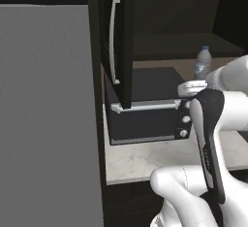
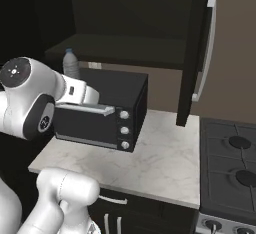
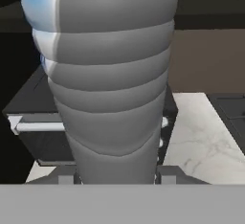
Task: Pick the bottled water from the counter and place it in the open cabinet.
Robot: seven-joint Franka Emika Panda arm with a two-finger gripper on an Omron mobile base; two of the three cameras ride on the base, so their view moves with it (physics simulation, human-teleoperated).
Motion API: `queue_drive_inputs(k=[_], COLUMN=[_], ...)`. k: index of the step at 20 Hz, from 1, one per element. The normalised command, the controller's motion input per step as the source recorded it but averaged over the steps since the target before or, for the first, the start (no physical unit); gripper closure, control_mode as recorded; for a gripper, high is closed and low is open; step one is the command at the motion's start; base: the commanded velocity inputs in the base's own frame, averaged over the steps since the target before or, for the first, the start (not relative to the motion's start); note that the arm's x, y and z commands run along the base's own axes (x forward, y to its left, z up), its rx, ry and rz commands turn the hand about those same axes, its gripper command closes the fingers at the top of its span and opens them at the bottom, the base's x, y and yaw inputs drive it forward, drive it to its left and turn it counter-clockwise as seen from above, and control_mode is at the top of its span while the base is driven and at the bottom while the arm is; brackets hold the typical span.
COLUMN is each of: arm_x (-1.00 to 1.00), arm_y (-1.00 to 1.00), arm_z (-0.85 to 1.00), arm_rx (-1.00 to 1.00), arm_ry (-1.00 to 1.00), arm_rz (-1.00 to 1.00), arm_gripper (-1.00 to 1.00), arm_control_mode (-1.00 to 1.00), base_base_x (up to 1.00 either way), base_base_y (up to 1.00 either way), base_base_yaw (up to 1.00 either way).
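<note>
Gripper fingers clamped on bottled water, held upright above microwave, just before open cabinet shelf. Bottle looks light, thin-walled, slippery; ribbed lower body best hold.

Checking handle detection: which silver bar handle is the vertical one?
The long one on the open cabinet door, running up its edge. The microwave's handle lies horizontal across the top of its door, below the cabinet.

no readable text anywhere, bluish-grey label band on the small clear plastic bottle blank, silver microwave knobs unmarked, no brands, numbers or signs
</note>
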Motion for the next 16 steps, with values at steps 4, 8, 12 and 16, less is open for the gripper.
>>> queue_drive_inputs(k=[4, 8, 12, 16], arm_x=[0.04, 0.01, 0.32, 0.38], arm_y=[0.00, 0.00, -0.01, 0.00], arm_z=[0.33, 0.49, 0.19, 0.24], arm_rx=[0.00, 0.00, 0.06, 0.03], arm_ry=[-0.01, 0.00, -0.02, -0.04], arm_rz=[-0.12, -0.08, -0.03, 0.00], arm_gripper=[1.00, 1.00, 1.00, 1.00], arm_control_mode=[-1.00, -1.00, -1.00, -1.00], base_base_x=[0.00, 0.00, 0.00, 0.00], base_base_y=[0.00, 0.00, 0.00, 0.00], base_base_yaw=[0.00, 0.00, 0.00, 0.00])
